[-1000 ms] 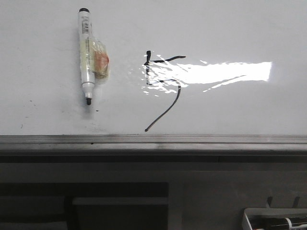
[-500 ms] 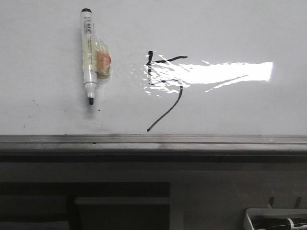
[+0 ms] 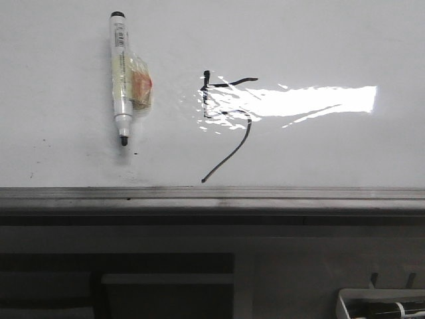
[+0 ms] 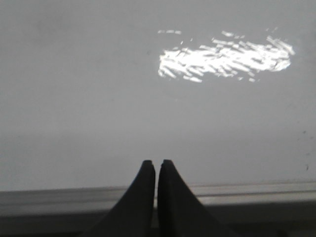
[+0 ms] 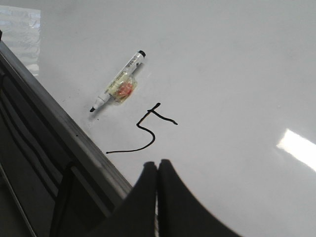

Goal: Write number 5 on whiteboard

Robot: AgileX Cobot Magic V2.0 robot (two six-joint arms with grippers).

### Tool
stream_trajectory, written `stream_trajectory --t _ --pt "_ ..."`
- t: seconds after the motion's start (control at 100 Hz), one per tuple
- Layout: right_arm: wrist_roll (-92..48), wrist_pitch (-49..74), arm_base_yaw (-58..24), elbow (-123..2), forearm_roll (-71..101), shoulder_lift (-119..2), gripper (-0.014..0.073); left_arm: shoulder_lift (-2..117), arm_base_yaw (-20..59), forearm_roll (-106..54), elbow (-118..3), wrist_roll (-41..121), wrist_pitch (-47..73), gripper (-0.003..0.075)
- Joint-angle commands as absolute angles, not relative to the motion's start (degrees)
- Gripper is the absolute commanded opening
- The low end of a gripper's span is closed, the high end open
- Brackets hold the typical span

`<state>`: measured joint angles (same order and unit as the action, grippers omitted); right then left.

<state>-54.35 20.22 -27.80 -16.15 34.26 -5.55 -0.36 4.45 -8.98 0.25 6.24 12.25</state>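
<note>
The number 5 (image 3: 227,123) is drawn in thin black strokes on the whiteboard (image 3: 319,40), partly under a bright glare; it also shows in the right wrist view (image 5: 148,129). A white marker (image 3: 120,76) with a taped orange pad lies on the board left of the number, uncapped tip toward the near edge; it shows in the right wrist view too (image 5: 118,81). My right gripper (image 5: 158,164) is shut and empty, near the board's edge, short of the number. My left gripper (image 4: 156,163) is shut and empty over bare whiteboard (image 4: 98,74). Neither gripper shows in the front view.
A grey metal edge strip (image 3: 212,194) runs along the board's near side, with a dark table front below. A white tray (image 3: 378,304) sits at the lower right. A few dark specks (image 3: 44,141) mark the board at left.
The front view shifted slightly and returned; marker and number lie as before.
</note>
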Motion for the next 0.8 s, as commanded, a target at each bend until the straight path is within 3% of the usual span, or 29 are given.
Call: stream_trajectory --t 0.0,0.79 --pt "-54.23 15.89 -27.44 -17.54 34.90 -6.15 -0.0061 -1.36 3.67 -7.75 1.26 5.01 12.27 -0.0020" --pt "-54.23 15.89 -27.44 -17.54 34.90 -6.15 -0.0061 -1.36 3.67 -9.31 1.26 5.01 14.90 -0.0020"
